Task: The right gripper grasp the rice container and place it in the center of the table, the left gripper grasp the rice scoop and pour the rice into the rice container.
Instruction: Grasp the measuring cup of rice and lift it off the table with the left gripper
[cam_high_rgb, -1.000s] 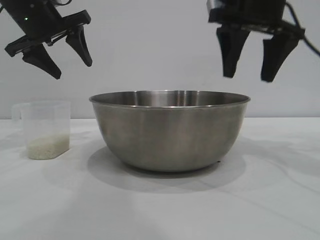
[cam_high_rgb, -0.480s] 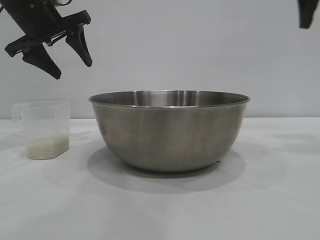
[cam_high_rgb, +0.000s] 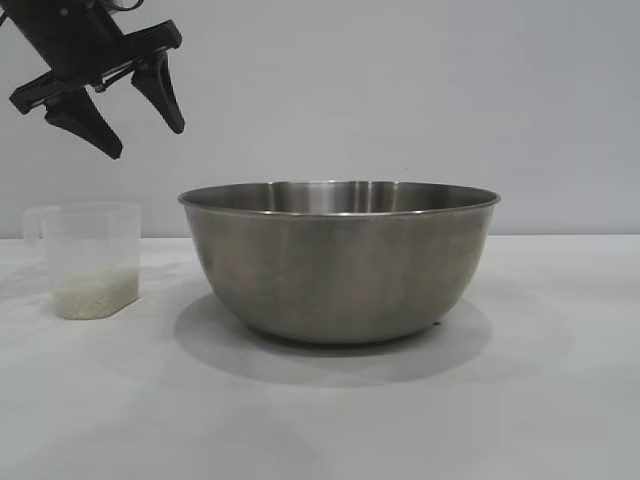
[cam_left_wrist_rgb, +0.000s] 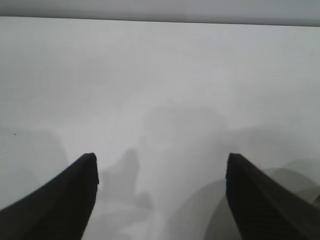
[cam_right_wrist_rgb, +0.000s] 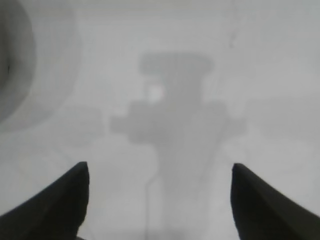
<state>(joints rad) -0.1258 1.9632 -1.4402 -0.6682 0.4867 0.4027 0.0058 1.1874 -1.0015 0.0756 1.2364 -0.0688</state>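
I am seeing that my right gripper (cam_right_wrist_rgb: 159, 200) has left the exterior view since a second ago; its fingers are standing apart, gripping nothing, over bare table (cam_high_rgb: 560, 400). The rice container (cam_high_rgb: 340, 262) is sitting mid-table. The rice scoop (cam_high_rgb: 85, 258), holding rice (cam_high_rgb: 95, 293), is standing to its left. My left gripper (cam_high_rgb: 125, 115) is hovering above the scoop, spread and empty.

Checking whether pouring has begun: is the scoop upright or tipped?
Upright. The scoop stands on the table left of the bowl, rice settled level at its bottom, untouched.
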